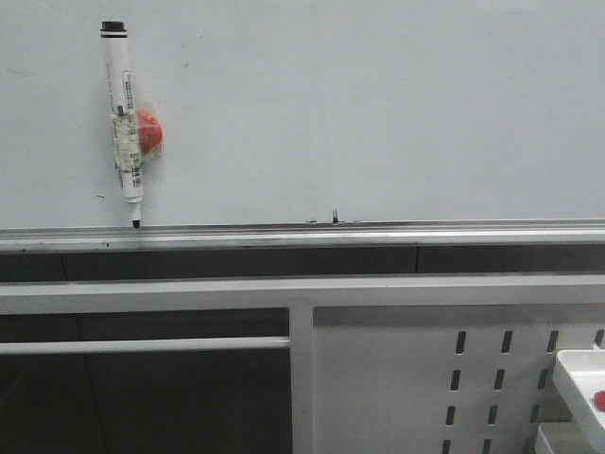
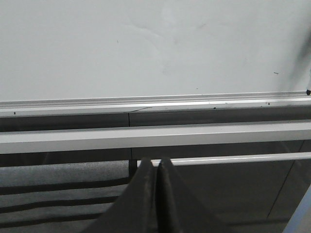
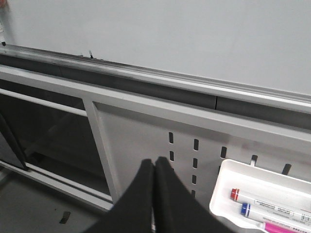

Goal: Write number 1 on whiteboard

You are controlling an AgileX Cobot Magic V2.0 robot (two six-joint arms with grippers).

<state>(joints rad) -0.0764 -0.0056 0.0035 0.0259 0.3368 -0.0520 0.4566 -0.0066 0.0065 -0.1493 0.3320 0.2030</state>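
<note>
- Your whiteboard (image 1: 378,104) fills the far side of the scene, with its silver bottom rail (image 1: 378,234) running from left to right.
- You see no long marker stroke on the board; only a few tiny dark marks sit just above the rail near the middle.
- A black-capped marker (image 1: 123,118) hangs on the board at far left, nearly upright with its cap up and its tip just above the rail; a red round piece (image 1: 149,132) sits against its right side.
- Your left end effector (image 2: 156,194) has its two dark fingers pressed together with nothing between them, held low and near, pointing toward the white frame bar (image 2: 155,136) below the board.
- Your right end effector (image 3: 154,199) is likewise pinched closed and empty, angled toward the white slotted panel (image 3: 160,141) under the board.
- Just right of that end effector, a white tray (image 3: 228,194) hangs on the panel and holds markers with red (image 3: 235,194), blue (image 3: 246,209) and pink caps.
- Neither arm appears in the front view.
</note>
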